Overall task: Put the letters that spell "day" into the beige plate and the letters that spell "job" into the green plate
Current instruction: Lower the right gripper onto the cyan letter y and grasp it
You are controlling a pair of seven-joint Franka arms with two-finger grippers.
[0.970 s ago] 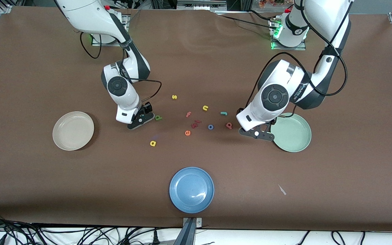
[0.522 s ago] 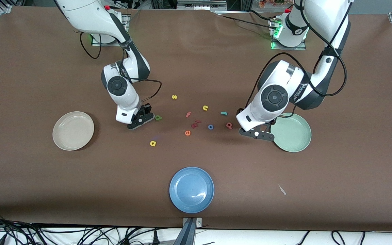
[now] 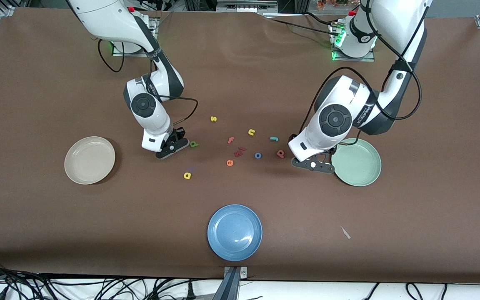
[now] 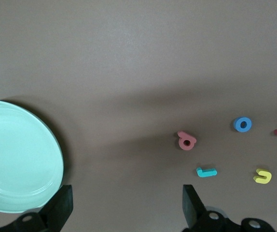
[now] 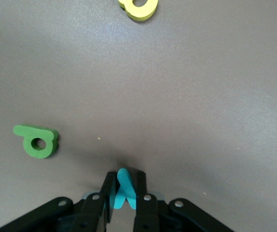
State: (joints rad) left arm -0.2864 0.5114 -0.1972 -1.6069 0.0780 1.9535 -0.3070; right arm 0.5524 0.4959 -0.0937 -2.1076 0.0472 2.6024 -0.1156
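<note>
Beige plate (image 3: pixel 89 160) and green plate (image 3: pixel 357 162) bare, right claw (image 5: pixel 122 195) pinching teal y (image 5: pixel 122 192), left claw (image 4: pixel 126 209) wide

You see a matt brown table cover (image 3: pixel 240 75), smooth with faint creases. The green plate (image 4: pixel 18 154) and blue plate (image 3: pixel 234 232) look like glossy plastic with highlights; the beige plate (image 3: pixel 89 160) is duller. The green d (image 5: pixel 36 141) looks like matt foam.

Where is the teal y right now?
In the right wrist view the teal y is pinched between the right gripper's fingers at the table surface, beside the green d.
</note>
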